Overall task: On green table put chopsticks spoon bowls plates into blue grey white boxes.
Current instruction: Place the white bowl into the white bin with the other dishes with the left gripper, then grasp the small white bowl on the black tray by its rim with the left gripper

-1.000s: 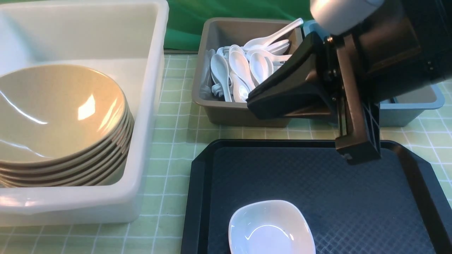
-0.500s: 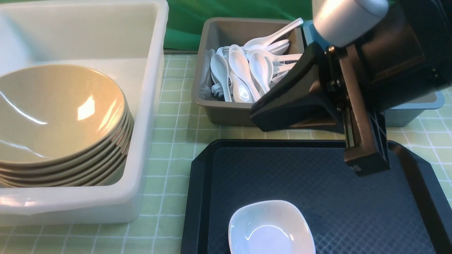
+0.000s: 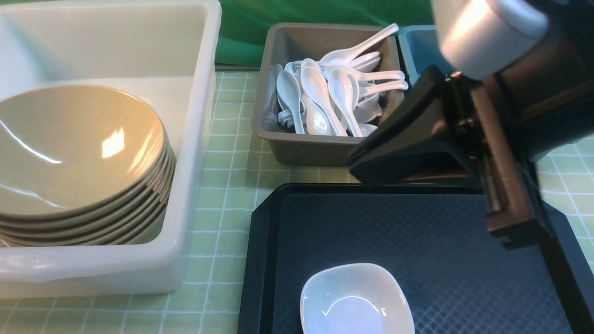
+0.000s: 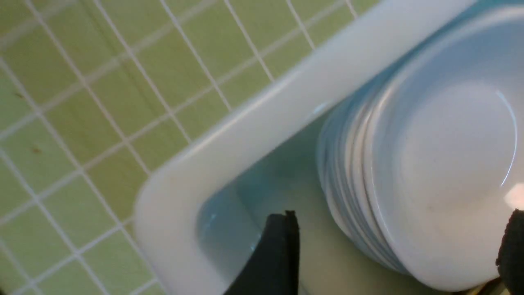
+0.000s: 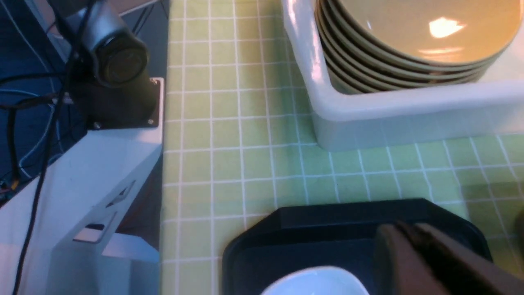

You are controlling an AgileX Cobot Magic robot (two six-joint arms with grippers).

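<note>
A white box (image 3: pixel 199 139) at the left holds a stack of tan bowls (image 3: pixel 79 148). A grey box (image 3: pixel 315 150) at the back holds several white spoons (image 3: pixel 325 93). A blue box (image 3: pixel 417 46) stands behind my right arm. A small white dish (image 3: pixel 355 301) lies on the black tray (image 3: pixel 417 241). My right gripper (image 3: pixel 359 167) is shut and empty above the tray's far edge; the right wrist view shows it (image 5: pixel 393 233) beside the dish (image 5: pixel 315 282). My left gripper (image 4: pixel 399 229) is open over stacked white plates (image 4: pixel 442 164) inside a white box (image 4: pixel 245 135).
The green gridded cloth (image 3: pixel 232 176) covers the table between the boxes and the tray. The left arm's base (image 5: pixel 114 69) stands at the table's edge in the right wrist view. The tan bowls (image 5: pixel 409 32) show there too.
My right arm has moved right and lower over the tray, uncovering more spoons and the blue box. The dish, bowls and boxes have not moved.
</note>
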